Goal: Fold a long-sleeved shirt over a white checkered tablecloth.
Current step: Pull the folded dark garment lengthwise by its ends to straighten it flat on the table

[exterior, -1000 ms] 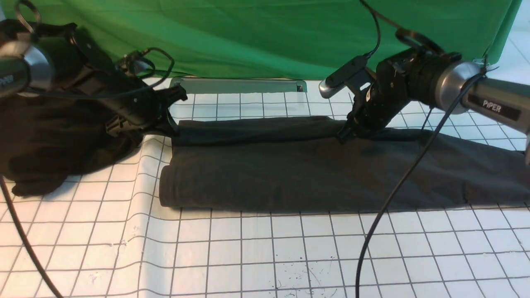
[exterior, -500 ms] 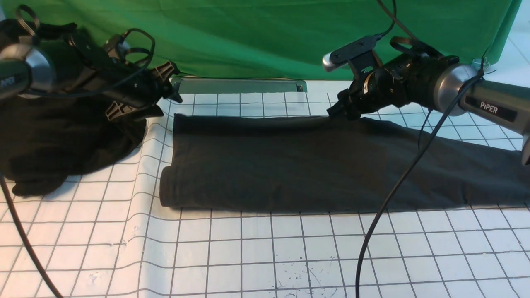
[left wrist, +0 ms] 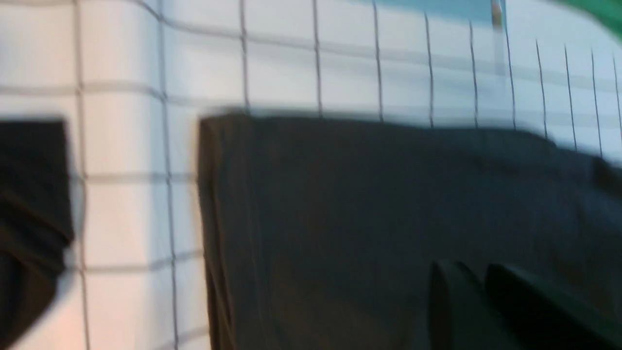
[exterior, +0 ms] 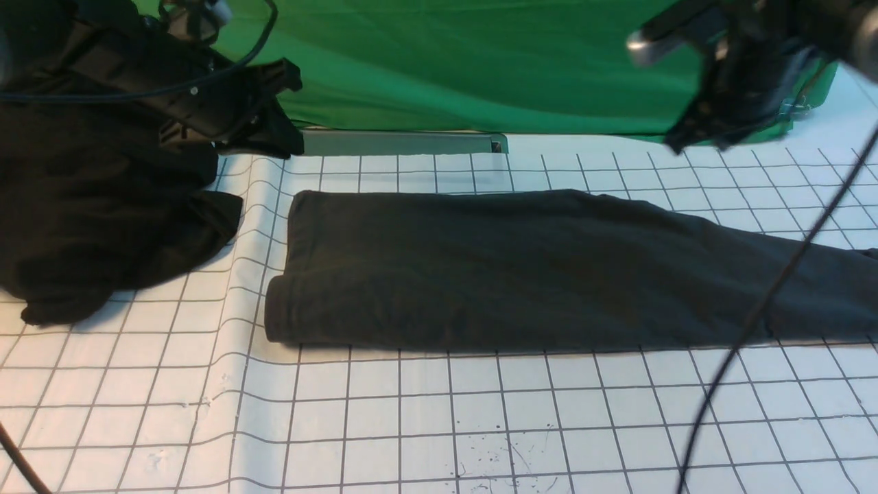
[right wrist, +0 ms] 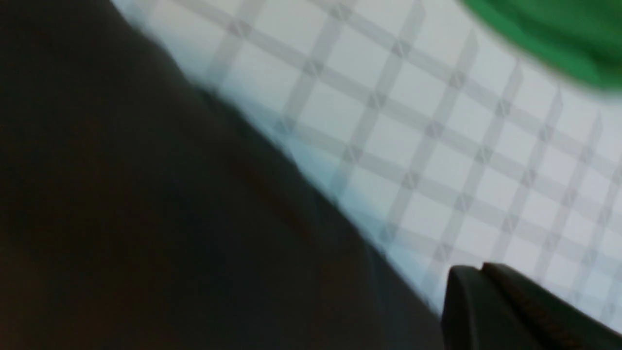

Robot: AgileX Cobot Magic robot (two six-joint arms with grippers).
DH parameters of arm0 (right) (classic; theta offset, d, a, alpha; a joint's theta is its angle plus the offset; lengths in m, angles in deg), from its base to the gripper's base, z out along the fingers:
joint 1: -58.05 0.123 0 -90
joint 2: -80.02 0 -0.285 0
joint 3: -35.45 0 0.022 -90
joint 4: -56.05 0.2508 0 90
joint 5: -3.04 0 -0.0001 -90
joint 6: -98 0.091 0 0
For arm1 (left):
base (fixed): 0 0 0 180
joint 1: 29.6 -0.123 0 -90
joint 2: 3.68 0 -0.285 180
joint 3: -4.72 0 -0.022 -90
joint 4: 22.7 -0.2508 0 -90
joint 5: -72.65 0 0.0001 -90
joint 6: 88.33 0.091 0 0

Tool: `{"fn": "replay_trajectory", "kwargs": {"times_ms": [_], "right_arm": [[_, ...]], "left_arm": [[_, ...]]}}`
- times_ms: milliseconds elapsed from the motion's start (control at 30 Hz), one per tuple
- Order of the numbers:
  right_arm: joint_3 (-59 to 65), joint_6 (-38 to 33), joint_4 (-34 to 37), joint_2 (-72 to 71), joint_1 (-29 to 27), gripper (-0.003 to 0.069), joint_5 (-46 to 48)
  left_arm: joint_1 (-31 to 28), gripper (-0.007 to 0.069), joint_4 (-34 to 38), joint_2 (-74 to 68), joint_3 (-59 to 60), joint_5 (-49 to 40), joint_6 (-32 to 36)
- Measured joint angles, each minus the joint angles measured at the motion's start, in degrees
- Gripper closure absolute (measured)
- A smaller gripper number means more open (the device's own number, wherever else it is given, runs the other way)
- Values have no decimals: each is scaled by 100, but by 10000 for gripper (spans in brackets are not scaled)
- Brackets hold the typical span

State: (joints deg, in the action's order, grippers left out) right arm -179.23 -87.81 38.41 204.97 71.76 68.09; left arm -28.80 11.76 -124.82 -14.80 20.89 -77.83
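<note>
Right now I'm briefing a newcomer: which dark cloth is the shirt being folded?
On the white checkered tablecloth, look at the middle: the charcoal-grey cotton shirt lies there as a long flat folded band. The blacker cloth heap to its left is crumpled, not flat.

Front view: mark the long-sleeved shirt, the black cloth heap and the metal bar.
long-sleeved shirt (exterior: 514, 267), front view, middle of the folded body.
black cloth heap (exterior: 103, 226), front view, centre of the pile.
metal bar (exterior: 398, 143), front view, middle of its length.
</note>
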Motion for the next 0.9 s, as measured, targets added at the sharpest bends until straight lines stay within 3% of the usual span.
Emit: {"fn": "replay_trajectory", "kwargs": {"times_ms": [100, 300, 400, 433, 533, 633, 767, 900], "right_arm": [[391, 12, 426, -528, -687, 659, 330], [1344, 29, 1271, -922, -2049, 643, 159], [1779, -71, 1904, -829, -2671, 551, -406], [1801, -69, 1938, -817, -2701, 542, -406], [1964, -196, 2241, -525, -3016, 347, -757], [1970, -257, 2275, -337, -3099, 248, -941], [1975, -302, 2259, -135, -3106, 233, -1161], [1975, -378, 2259, -72, -3106, 301, -1267]], "left_arm": [[5, 622, -46, 6, 0, -494, 65], [5, 622, -136, 6, 0, -678, 174], [5, 622, -154, 6, 0, -648, 184], [5, 622, -154, 6, 0, -643, 190], [5, 622, -165, 6, 0, -609, 202], [0, 622, -171, 6, 0, -605, 202], [0, 622, -171, 6, 0, -601, 202], [0, 622, -171, 6, 0, -581, 202]]}}
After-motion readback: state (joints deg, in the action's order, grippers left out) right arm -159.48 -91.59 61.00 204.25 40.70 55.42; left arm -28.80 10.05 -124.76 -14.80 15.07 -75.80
